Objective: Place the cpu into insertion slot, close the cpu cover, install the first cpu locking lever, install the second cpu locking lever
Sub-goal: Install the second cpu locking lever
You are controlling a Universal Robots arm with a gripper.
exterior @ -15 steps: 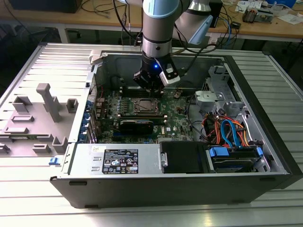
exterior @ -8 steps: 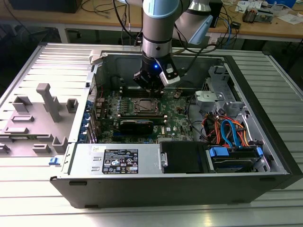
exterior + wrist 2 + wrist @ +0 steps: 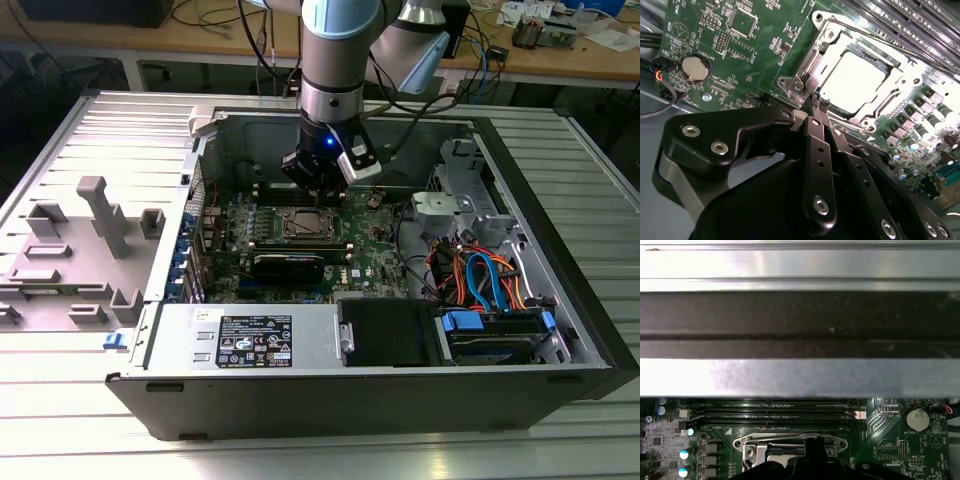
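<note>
Just above the cpu cover (image 3: 860, 80), fingers (image 3: 816, 107) pinched together and empty, memory slots (image 3: 775, 412) beside.

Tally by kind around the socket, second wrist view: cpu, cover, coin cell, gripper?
cpu: 1
cpu cover: 1
coin cell battery: 1
gripper: 1
Total: 4

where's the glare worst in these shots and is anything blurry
In the second wrist view the chip in its socket is washed out white by glare, and the tool looms soft up close; in the first wrist view the case wall is blurred and bright; the exterior view is unevenly lit.
</note>
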